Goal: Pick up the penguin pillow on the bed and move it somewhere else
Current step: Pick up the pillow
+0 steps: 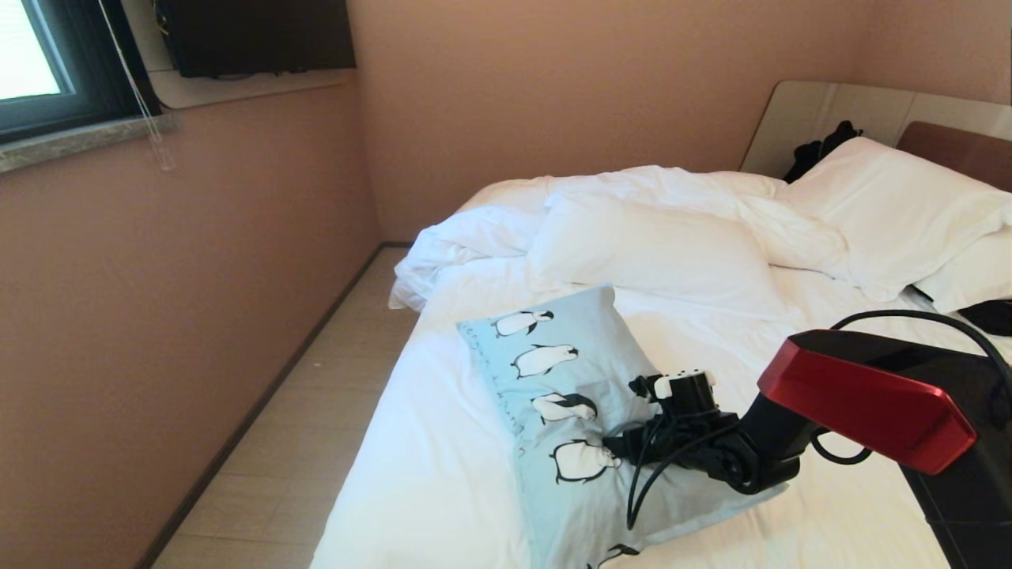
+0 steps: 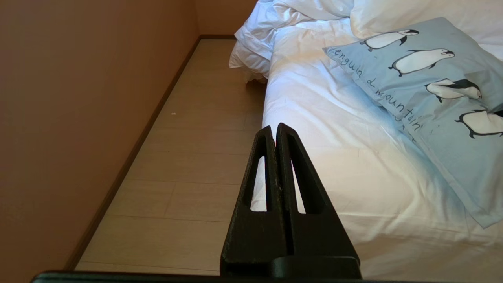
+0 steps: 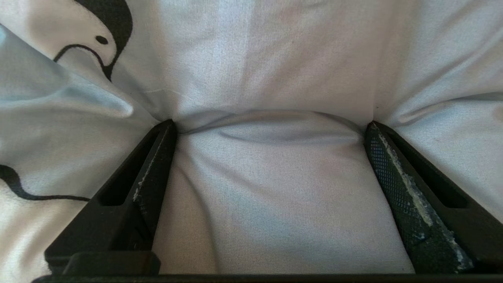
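The penguin pillow (image 1: pixel 553 371), pale blue with black-and-white penguins, lies on the near left part of the bed (image 1: pixel 427 482). My right gripper (image 1: pixel 621 446) reaches over it from the right. In the right wrist view this gripper (image 3: pixel 270 123) is open wide, both fingertips pressed into the pillow (image 3: pixel 267 188), and the blue fabric bulges between them. My left gripper (image 2: pixel 275 127) is shut and empty. It hangs parked over the bed's (image 2: pixel 334 137) left edge, short of the pillow (image 2: pixel 432 98).
A rumpled white duvet (image 1: pixel 656 237) and plain white pillows (image 1: pixel 885 205) fill the far half of the bed. A dark item (image 1: pixel 818 154) lies by the headboard. A narrow strip of floor (image 1: pixel 316 411) runs between the bed and the pink wall on the left.
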`<state>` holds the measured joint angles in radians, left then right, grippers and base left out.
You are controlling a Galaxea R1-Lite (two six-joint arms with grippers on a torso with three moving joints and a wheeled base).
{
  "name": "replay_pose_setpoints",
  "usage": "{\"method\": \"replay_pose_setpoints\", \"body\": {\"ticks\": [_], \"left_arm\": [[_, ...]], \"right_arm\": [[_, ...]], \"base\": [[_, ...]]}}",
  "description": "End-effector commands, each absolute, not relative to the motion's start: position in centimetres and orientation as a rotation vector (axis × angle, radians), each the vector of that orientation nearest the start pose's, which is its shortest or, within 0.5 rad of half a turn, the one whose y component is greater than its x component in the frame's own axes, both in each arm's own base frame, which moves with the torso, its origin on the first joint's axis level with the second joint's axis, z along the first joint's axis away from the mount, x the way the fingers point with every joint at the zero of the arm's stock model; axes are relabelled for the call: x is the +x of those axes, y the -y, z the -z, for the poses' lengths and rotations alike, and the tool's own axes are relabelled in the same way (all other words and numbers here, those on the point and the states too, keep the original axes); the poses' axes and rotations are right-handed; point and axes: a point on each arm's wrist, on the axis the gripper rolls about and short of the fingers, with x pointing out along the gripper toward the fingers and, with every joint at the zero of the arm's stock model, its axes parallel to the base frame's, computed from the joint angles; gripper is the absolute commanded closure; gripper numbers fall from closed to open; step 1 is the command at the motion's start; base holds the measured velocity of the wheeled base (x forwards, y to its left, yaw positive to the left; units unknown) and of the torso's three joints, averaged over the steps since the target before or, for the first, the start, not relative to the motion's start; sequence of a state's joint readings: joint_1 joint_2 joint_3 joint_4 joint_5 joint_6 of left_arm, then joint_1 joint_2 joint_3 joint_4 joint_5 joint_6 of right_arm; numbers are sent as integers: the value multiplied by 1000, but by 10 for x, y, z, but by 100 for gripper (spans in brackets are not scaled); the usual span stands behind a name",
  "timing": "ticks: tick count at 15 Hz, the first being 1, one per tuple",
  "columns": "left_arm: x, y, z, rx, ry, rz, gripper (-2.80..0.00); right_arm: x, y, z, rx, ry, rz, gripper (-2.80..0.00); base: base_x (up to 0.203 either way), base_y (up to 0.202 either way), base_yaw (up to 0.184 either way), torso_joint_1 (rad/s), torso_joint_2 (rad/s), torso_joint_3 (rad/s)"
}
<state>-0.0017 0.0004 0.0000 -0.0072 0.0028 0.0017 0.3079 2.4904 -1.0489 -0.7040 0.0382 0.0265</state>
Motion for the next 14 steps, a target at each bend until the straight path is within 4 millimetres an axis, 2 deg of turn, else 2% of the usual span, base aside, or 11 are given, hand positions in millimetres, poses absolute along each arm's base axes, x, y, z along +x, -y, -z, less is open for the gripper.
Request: {"method": "replay_pose_setpoints", "body": {"ticks": [1,3,4,7,8,14], "left_arm": [[-23,0,-76,2,8,-2,0],[-23,0,-76,2,8,-2,0],[-23,0,-76,2,8,-2,0],[-23,0,-76,3,8,-2,0],[-23,0,-76,2,8,-2,0],[-23,0,-76,2,8,-2,0]], "right_arm": [[393,-126,54,-85,-718,-327,-280],[393,-126,57,-88,-688,-331,-280],[393,-126,57,-90,-684,-332,0],[393,-126,49,-82,-670,-332,0],[393,-126,39,-78,-651,-332,0],[383,-120,-35,-8,-539,-325,0]], "base": [[0,0,0,0,0,0],[0,0,0,0,0,0],[0,0,0,0,0,0],[0,0,0,0,0,0],[0,0,0,0,0,0],[0,0,0,0,0,0]]}}
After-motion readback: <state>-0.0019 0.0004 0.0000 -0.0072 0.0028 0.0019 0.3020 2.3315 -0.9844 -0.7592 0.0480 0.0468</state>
